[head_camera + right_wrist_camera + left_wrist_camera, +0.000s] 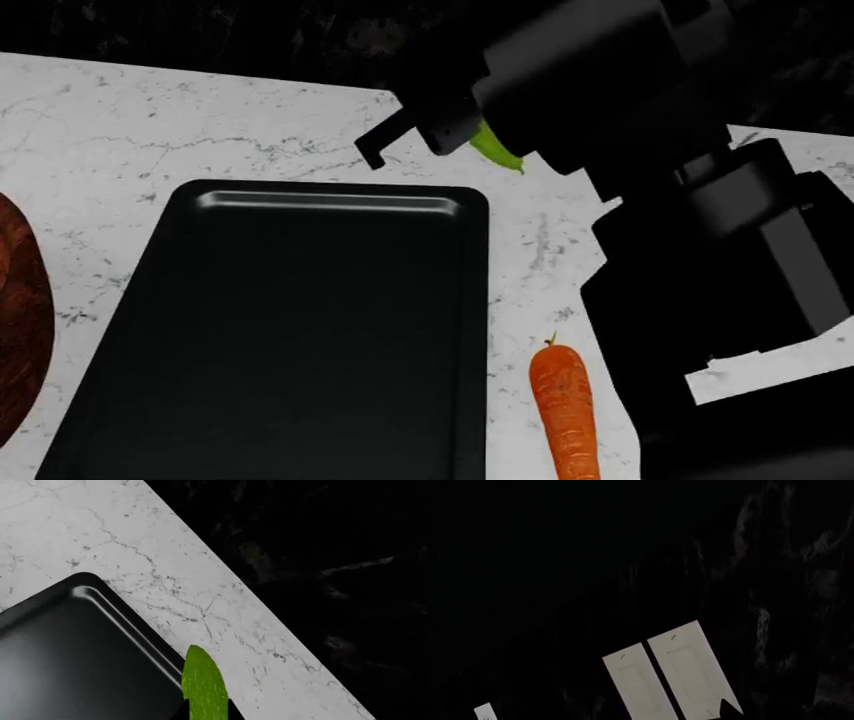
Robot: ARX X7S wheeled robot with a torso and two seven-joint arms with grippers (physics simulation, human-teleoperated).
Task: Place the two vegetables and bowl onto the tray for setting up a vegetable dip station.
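The cucumber [497, 149] is gripped in the right gripper [461, 135], above the tabletop [267, 130] just past the tray's far right corner. The tray [294, 330] is bare. The carrot [566, 408] lies beside its right edge, the bowl [19, 320] at its left. The left gripper is out of sight.
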